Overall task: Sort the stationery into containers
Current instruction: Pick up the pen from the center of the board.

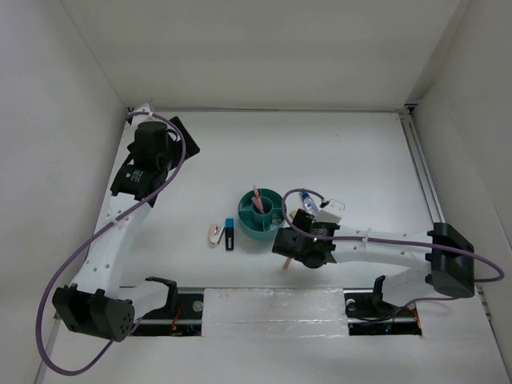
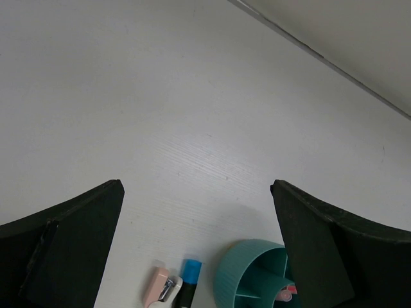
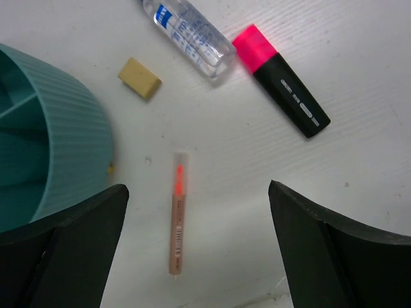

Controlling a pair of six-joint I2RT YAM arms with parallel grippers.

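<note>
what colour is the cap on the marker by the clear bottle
The marker cap is pink; right wrist view.

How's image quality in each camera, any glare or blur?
Top external: even, bright light on the round teal plastic organizer. Left wrist: white table sharp, no glare. Right wrist: pink-capped black marker is well exposed; thin pinkish-orange pencil crisp.

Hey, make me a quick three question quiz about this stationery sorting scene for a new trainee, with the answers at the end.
1. True or false: the right gripper is shut on the pencil.
2. In the right wrist view, which lies closest to the teal organizer? A eraser; B pink-capped marker; C bottle.
3. Fill in: the marker lying left of the organizer has a ___ cap.
Key: 1 false, it is open over the lying pencil; 2 A; 3 blue.
</note>
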